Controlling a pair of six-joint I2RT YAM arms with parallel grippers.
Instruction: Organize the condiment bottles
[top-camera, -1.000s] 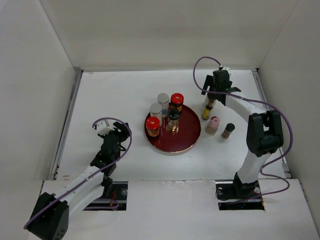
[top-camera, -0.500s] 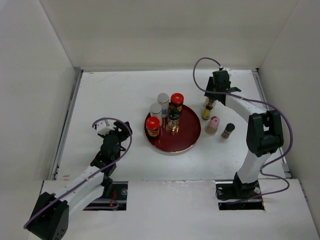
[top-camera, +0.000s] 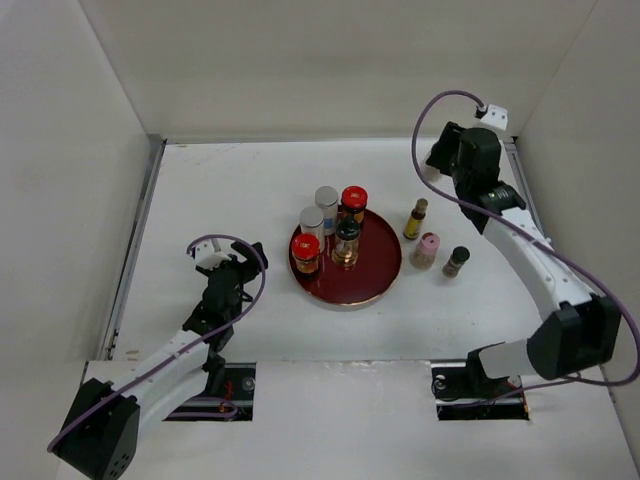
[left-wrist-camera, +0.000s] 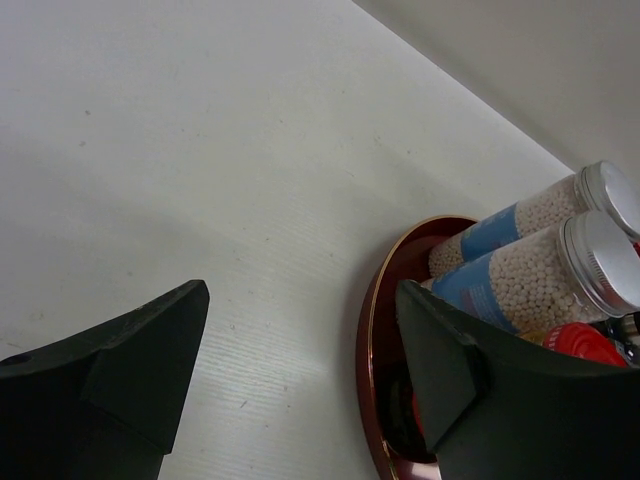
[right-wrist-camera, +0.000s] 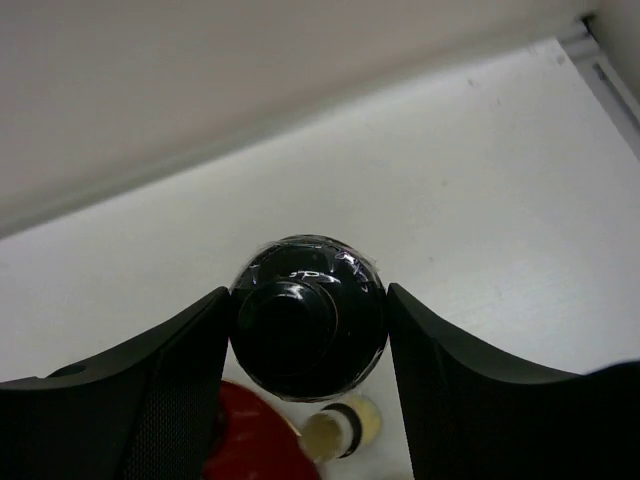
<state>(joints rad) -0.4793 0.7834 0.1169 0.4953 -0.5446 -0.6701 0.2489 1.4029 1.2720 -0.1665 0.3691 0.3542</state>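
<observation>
since my right tool (right-wrist-camera: 305, 340) grips a black-capped bottle (right-wrist-camera: 306, 330) high over the bench (top-camera: 230, 190), presumably bound for the tray (top-camera: 375, 270), my left tool (left-wrist-camera: 300, 370) hangs open beside it.

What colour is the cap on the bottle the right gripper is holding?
Glossy black cap, clearest in the right wrist view.
</observation>
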